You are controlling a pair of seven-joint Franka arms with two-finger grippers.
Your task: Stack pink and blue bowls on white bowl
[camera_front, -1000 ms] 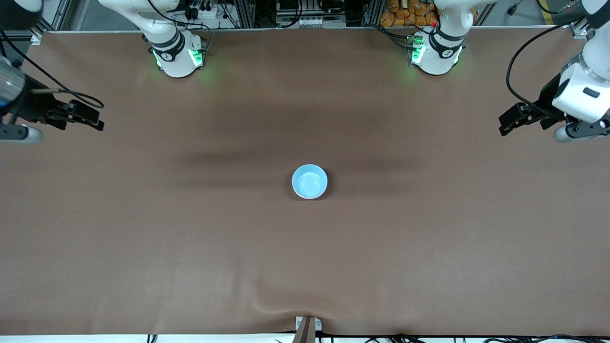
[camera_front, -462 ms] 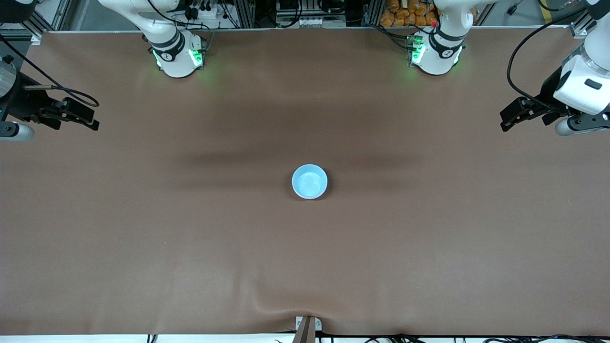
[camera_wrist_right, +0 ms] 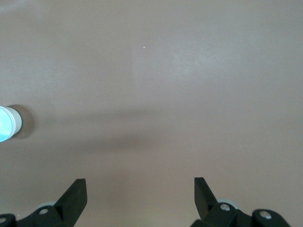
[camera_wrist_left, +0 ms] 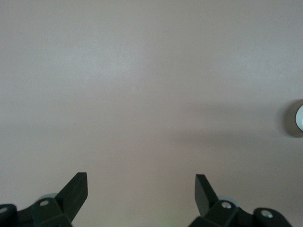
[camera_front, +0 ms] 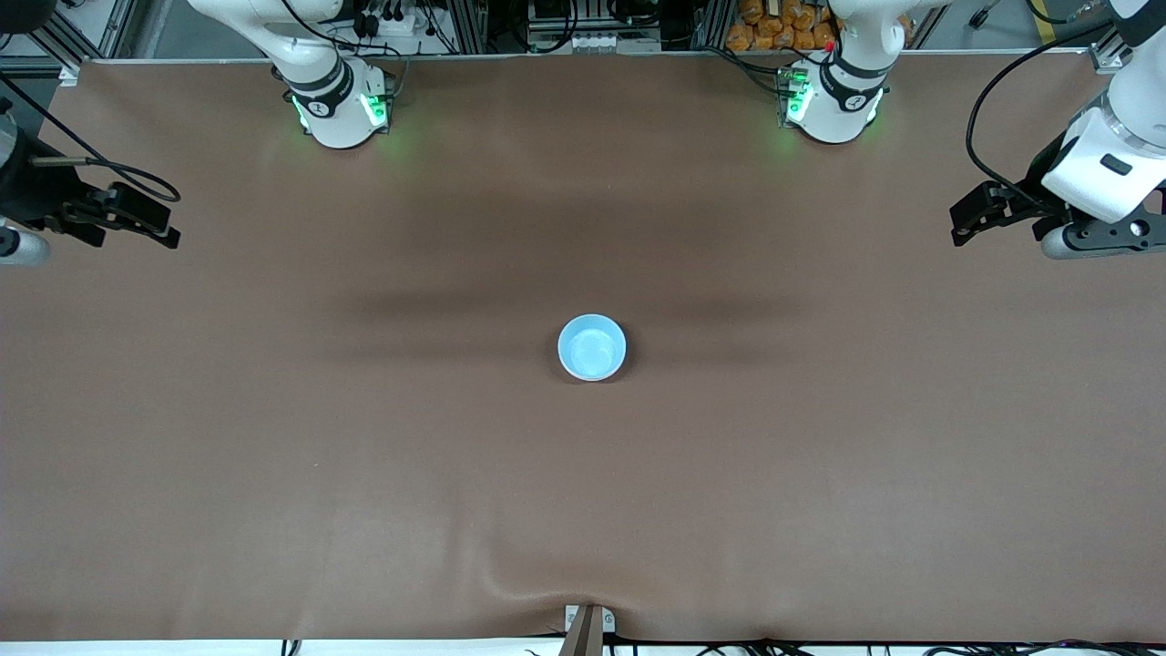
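The blue bowl (camera_front: 592, 347) stands alone in the middle of the brown table (camera_front: 364, 456), hiding any bowl under it. It looks light, stiff and smooth, so its thin rim seems the best hold. The left gripper (camera_front: 967, 217) and right gripper (camera_front: 155, 223) hang open over the table's ends, well apart from it.

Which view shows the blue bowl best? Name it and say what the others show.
The front view: the blue bowl sits whole and unblocked mid-table, its inside visible. The right wrist view catches only part of it at the frame edge; the left wrist view shows a mere sliver.
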